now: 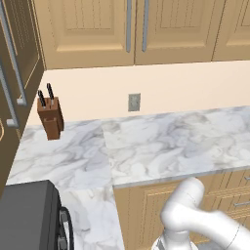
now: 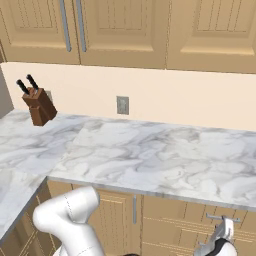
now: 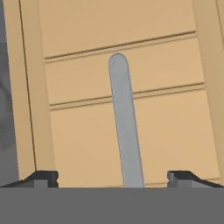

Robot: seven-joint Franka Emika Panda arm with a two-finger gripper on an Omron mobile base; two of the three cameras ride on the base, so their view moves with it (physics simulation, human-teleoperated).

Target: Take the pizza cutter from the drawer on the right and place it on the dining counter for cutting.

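My gripper is open, and its dark fingertips stand wide on either side of a steel bar handle. That handle belongs to a closed light-wood drawer front, close ahead in the hand view. In the right base view the gripper sits low at the bottom right, just below the drawer handle under the worktop. The pizza cutter is hidden. The dining counter is out of view.
An L-shaped marble worktop with a wall socket runs above the drawer. A brown knife block stands at its back left. Panelled wall cabinets hang overhead. A dark appliance sits at the lower left.
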